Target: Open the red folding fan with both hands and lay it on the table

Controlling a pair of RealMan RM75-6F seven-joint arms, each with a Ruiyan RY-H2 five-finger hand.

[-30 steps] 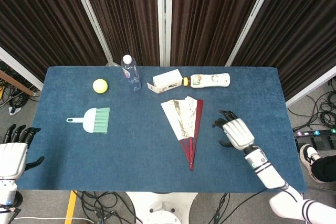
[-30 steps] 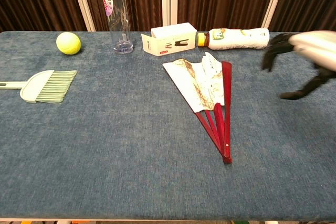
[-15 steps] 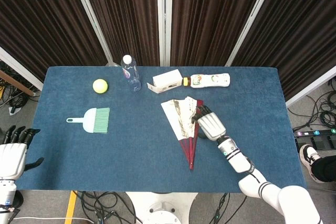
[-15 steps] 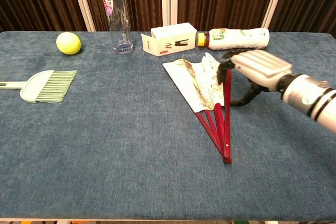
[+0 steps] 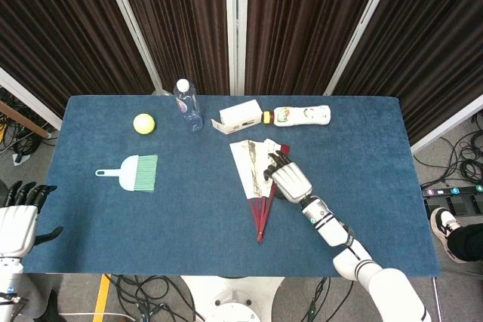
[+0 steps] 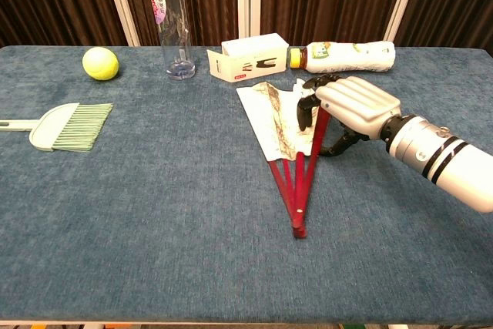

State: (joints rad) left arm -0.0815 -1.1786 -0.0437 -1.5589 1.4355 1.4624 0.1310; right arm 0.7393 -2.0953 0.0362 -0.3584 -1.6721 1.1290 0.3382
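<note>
Over fan [image 6: 276,125]: right hand [image 6: 347,105] palm-down, fingertips [image 6: 305,109] touching paper.

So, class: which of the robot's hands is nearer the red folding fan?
The right hand: its fingers rest on the red folding fan. The left hand hangs off the table's near left corner, far from the fan.

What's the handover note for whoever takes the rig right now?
Right robot hand: fingers on the upper part of the red folding fan; a grip isn't clear.
Left robot hand: open, holding nothing, off the table's left edge.
Fan: flat mid-table, only partly spread.
Done: right hand has reached the fan.
Left: bring in the left hand, open the fan fully, lay it down.
</note>
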